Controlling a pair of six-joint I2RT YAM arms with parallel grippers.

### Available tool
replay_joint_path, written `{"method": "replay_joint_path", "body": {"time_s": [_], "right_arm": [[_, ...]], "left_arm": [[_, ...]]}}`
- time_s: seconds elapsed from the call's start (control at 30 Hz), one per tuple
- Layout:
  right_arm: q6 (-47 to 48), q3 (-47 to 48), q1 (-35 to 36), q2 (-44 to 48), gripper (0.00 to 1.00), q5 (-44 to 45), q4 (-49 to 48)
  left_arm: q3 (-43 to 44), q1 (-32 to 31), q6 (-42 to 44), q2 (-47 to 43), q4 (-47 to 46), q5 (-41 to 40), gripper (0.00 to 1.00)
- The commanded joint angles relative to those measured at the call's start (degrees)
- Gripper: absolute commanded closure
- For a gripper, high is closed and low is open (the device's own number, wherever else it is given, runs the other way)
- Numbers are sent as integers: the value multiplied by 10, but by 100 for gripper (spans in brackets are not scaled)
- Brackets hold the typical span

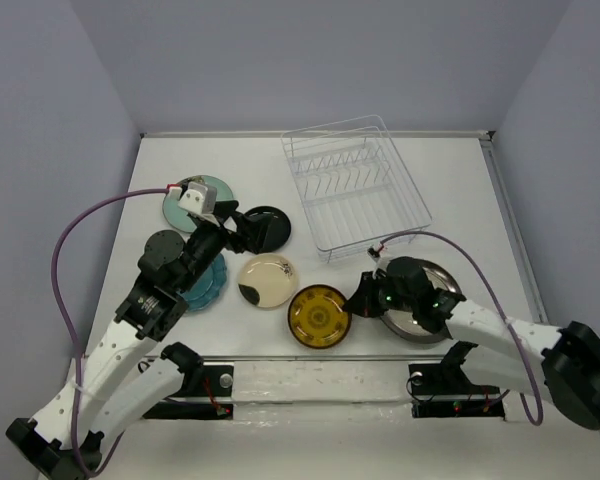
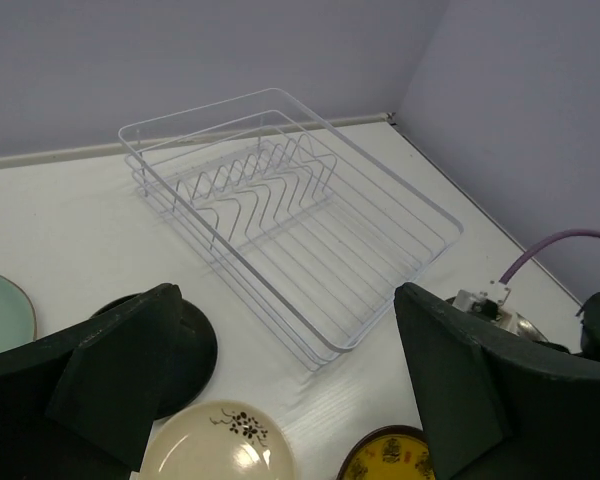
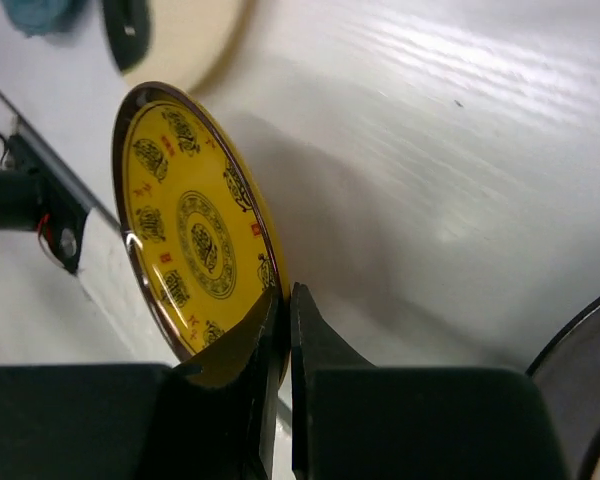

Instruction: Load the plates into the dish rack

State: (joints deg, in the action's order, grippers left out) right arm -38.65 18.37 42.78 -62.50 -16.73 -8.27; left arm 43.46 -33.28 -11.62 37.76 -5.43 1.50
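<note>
The right gripper [image 3: 285, 297] pinches the rim of the amber-yellow plate [image 3: 195, 230]. Its two fingers are pressed together on the edge, one on each face, and the rest of the dish extends away from the fingertips. The grey-rimmed plate [image 3: 580, 385] lies just beside the fingers on the other side. Whether the yellow plate has left the table [image 1: 450, 180] cannot be told.

The left gripper [image 2: 287, 300] hangs with fingers spread wide and holding nothing. The black plate [image 2: 195, 350] sits by one finger, and the dish rack [image 2: 230, 110] is ahead of both.

The step in hand looks like the pick-up of the yellow plate; no plate stands in the rack yet. The next move likely calls for lifting it by this thin rim grip, turning it on edge and lowering it between two prongs — slowly, since a glossy rim could slip.
</note>
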Motion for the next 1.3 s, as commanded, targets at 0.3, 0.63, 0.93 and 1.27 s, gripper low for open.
{"method": "replay_joint_path", "body": {"time_s": [0.3,0.63,0.93,1.27], "right_arm": [[233,420,-55,-24,93,404,92],[345,655,-228,-270,93,529,90],[465,750,-249,-404,93,597,63],[499,758,-249,-461,93,589,61]], "left_arm": [[2,1,-2,3,-24,-8,1],[9,1,-63,10,-21,-70,1],[4,1,-47,-6,-28,-55,1],[4,1,-46,-1,-28,-53,1]]}}
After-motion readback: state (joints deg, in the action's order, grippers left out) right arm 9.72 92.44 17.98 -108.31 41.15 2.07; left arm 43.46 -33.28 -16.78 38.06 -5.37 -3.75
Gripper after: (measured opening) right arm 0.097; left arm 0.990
